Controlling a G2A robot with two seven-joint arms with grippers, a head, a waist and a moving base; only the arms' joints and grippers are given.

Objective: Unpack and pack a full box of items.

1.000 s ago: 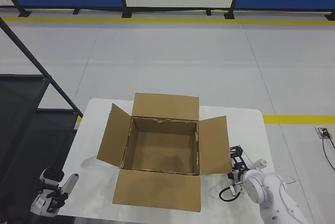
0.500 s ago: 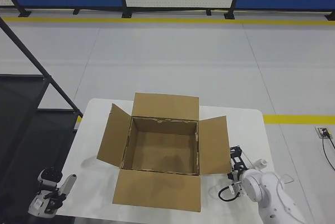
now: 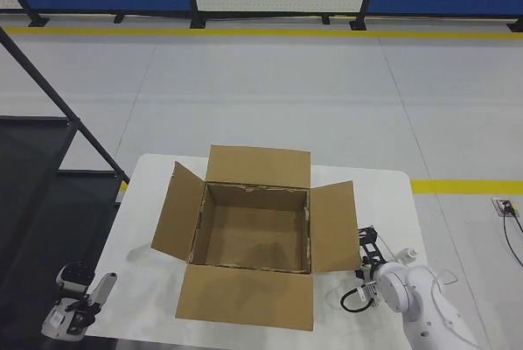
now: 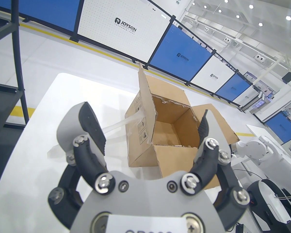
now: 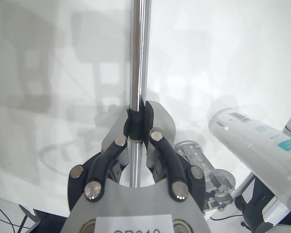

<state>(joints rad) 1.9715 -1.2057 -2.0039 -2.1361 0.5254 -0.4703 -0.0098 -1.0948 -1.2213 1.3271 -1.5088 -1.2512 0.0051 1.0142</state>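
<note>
An open cardboard box (image 3: 244,296) stands in the middle of the white table (image 3: 384,192), all flaps folded out, its visible floor bare. My left gripper (image 3: 87,287) hovers off the table's near left corner, open and holding nothing; in its wrist view the left gripper (image 4: 145,111) faces the box (image 4: 145,151), which has a strip of clear tape (image 4: 121,123) hanging from one flap. My right gripper (image 3: 366,249) sits low on the table beside the box's right flap. The right gripper (image 5: 138,115) is shut on a shiny metal rod (image 5: 138,49) that sticks out past the fingertips.
A white bottle (image 5: 252,137) and a grey ribbed metal part (image 5: 198,161) lie on the table next to the right gripper. A black metal rack (image 3: 34,175) stands to the left of the table. Bare tabletop lies around the box.
The left gripper has hardly moved and is still by the table's near left corner. The right arm and the box stay put.
</note>
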